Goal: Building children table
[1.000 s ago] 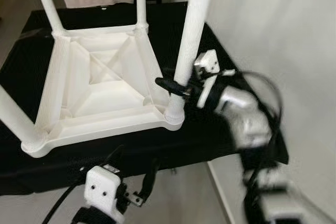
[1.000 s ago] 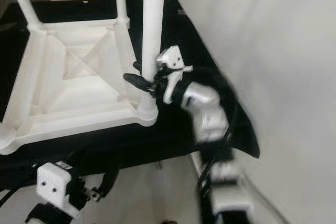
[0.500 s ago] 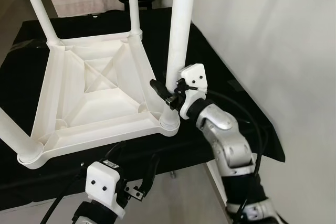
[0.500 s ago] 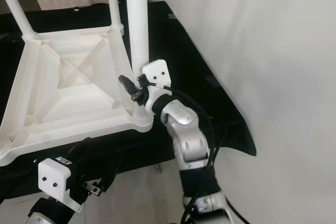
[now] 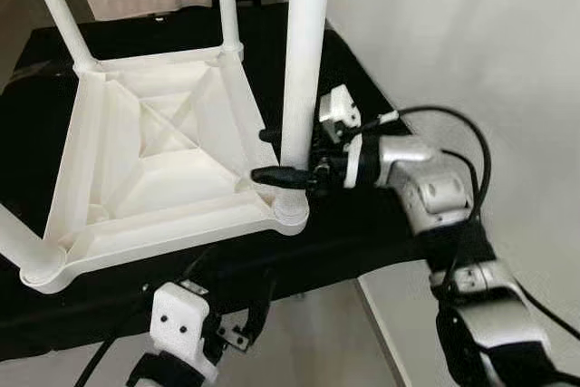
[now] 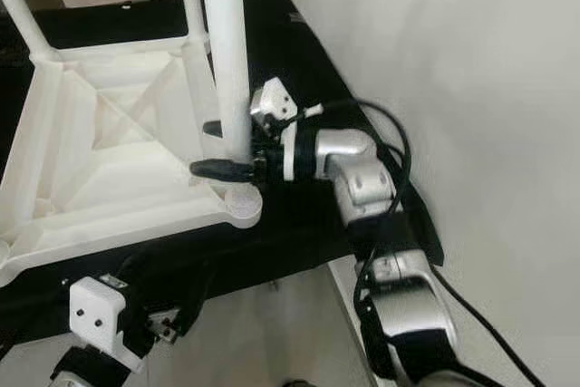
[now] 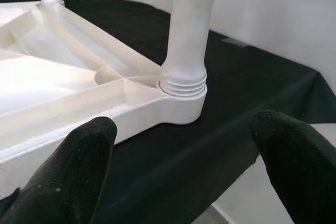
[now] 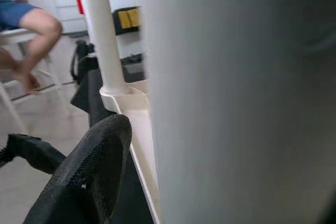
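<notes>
Since the earlier frames the right arm has swung out to the robot's right, so that the right gripper [image 5: 276,156] now reaches the near leg [image 5: 301,61] from the side, where before it met the leg from the near edge. The left gripper [image 5: 237,314] is unchanged, low in front of the work surface.

One white plastic children's table [image 5: 154,169] is seen, laid upside down on a black cloth [image 5: 362,224] beside a white wall [image 5: 471,43]. Four round legs are counted, standing up from the corners; the near leg is seated in a ribbed socket [image 7: 182,85]. The underside is moulded with diagonal ribs crossing at the centre.

The right gripper's two black fingers [image 5: 281,175] are set either side of the near leg just above its socket, open about it. The left gripper's fingers [image 7: 79,156] are spread wide and hold nothing, facing the near corner.

In the right wrist view a seated person's bare leg [image 8: 37,24] is made out in the background.
</notes>
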{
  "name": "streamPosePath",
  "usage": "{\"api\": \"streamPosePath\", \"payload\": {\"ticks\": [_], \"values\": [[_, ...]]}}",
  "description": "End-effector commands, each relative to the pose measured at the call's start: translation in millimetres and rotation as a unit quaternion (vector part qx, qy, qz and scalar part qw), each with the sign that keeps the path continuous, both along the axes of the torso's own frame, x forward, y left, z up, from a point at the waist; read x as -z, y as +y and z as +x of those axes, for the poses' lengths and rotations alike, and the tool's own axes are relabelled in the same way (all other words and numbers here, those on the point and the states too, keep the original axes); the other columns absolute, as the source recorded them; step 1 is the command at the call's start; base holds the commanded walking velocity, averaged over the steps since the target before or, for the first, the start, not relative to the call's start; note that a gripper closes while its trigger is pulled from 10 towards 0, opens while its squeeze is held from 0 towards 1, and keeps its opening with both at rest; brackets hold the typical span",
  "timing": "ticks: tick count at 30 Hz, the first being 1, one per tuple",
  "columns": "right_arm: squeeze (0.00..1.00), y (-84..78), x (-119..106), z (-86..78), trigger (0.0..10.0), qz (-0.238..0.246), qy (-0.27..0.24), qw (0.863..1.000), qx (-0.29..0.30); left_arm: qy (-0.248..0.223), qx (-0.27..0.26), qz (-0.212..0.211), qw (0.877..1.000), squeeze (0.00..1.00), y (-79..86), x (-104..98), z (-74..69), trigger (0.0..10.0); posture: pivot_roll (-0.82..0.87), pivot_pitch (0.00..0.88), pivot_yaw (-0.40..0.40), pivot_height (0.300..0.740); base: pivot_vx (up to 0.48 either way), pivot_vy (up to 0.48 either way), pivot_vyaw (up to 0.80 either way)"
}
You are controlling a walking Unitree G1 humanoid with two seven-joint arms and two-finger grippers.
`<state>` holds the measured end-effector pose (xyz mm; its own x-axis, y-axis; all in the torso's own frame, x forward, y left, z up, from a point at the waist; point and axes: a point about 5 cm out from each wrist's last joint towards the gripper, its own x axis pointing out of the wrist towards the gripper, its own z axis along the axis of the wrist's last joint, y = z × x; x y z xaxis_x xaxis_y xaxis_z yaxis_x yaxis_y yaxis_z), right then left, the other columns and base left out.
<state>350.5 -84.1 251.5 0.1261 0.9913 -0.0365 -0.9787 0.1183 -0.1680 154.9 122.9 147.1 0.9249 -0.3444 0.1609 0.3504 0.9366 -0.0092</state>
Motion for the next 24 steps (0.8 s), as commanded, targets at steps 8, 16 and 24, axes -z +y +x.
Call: {"api": "streamPosePath", "payload": {"ticks": [8,16,24], "values": [[0.00,5.0,-0.2,10.6,0.0,0.001,0.033,0.998,-0.050,0.004,-0.003,0.002,1.000,0.00,-0.9,-0.5,-4.5,10.0,-0.03,0.189,-0.057,0.740,0.000,0.000,0.00],[0.00,-6.6,6.1,14.8,0.0,0.001,0.018,1.000,-0.017,0.004,-0.003,0.000,1.000,0.00,-2.1,-0.5,-4.3,10.0,-0.04,0.190,-0.057,0.740,0.000,0.000,0.00],[0.00,-26.0,47.9,12.5,0.0,0.014,0.022,0.940,0.339,0.003,-0.002,0.000,1.000,0.00,1.6,-1.1,-3.4,10.0,-0.07,0.201,-0.054,0.740,0.000,0.000,0.00]]}}
